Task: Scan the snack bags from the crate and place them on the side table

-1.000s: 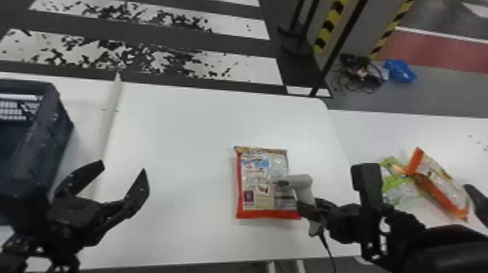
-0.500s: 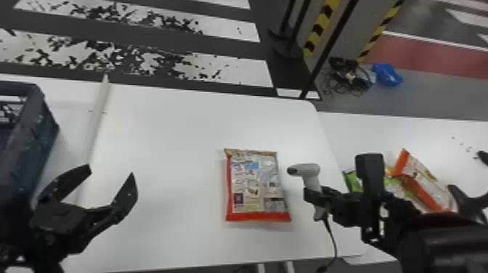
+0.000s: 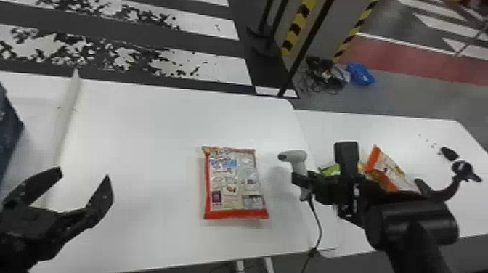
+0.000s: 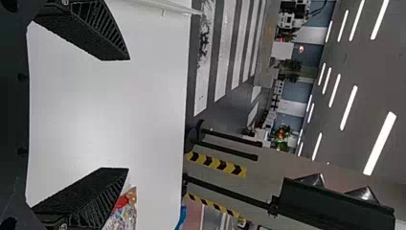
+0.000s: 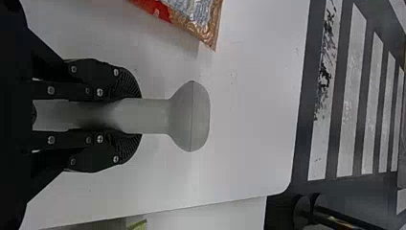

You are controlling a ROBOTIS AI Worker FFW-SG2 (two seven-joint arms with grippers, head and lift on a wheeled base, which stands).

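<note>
My left gripper (image 3: 85, 181) stands open above the left of the table in the head view, nothing between its fingers; the left wrist view shows the open left gripper (image 4: 119, 115) too. My right gripper (image 3: 303, 181) is shut on the handle of the grey scanner (image 3: 297, 157), right of the snack bag (image 3: 234, 181). That bag lies flat on the white table (image 3: 145, 145), red edge toward me. In the right wrist view the right gripper (image 5: 129, 116) clasps the scanner (image 5: 189, 116). An orange bag (image 3: 388, 168) and a green bag (image 3: 331, 169) lie on the side table (image 3: 443, 145), partly behind the right arm.
The dark blue crate (image 3: 9, 130) stands at the far left edge. A raised white strip (image 3: 67, 116) crosses the table beside it. The scanner's cable (image 3: 317, 221) hangs down toward the front edge. A small black object (image 3: 449, 153) lies on the side table.
The scanner in my right gripper has moved right, off the snack bag, which now lies uncovered. The whole head view has shifted, with the crate sliding further out at the left.
</note>
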